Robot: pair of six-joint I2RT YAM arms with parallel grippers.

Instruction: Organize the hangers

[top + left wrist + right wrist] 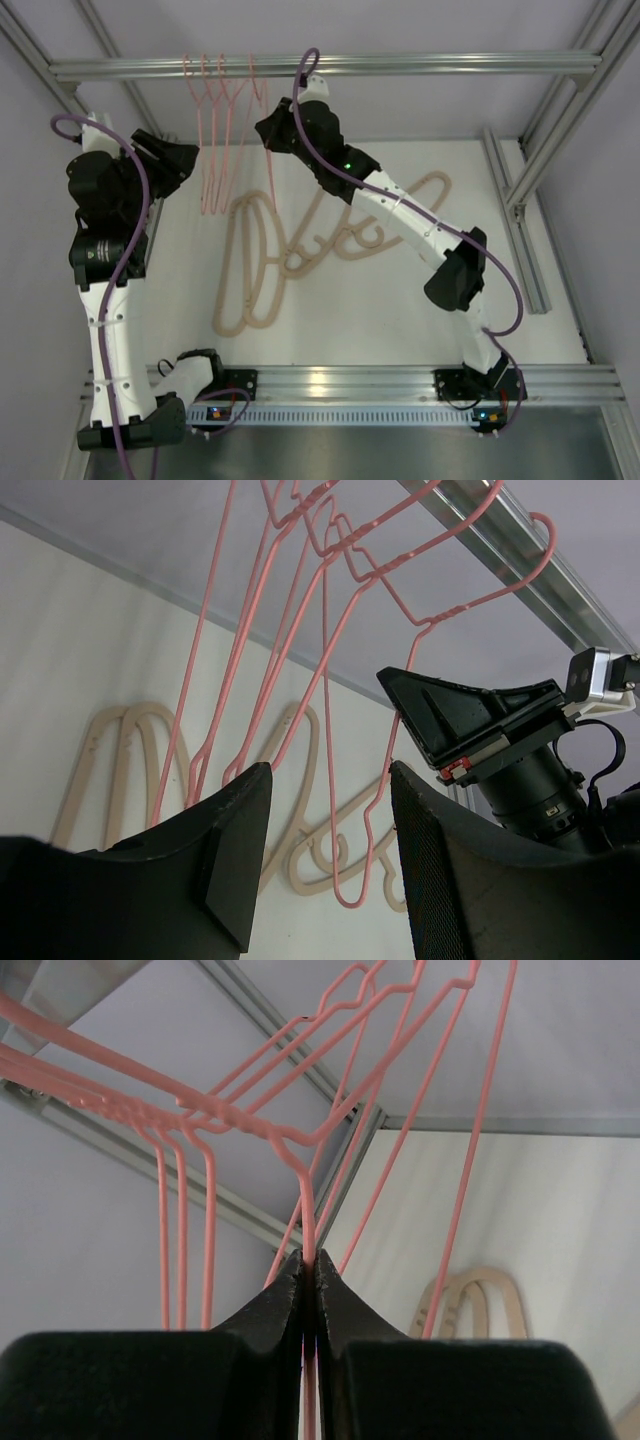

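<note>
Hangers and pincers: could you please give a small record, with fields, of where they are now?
Pink hangers: hanging from the top rail
Beige hangers: lying on the table, overlapping
Right pincer: shut on one pink hanger's wire
Left pincer: open, beside the pink hangers, gripping nothing

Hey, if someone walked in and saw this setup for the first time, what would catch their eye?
A cluster of pink wire hangers dangling from the aluminium rail at the far side, with the right gripper pinched shut on the wire of one and the left gripper open beside their lower ends. Next, the beige hangers lying in a tangled heap on the white table.
</note>
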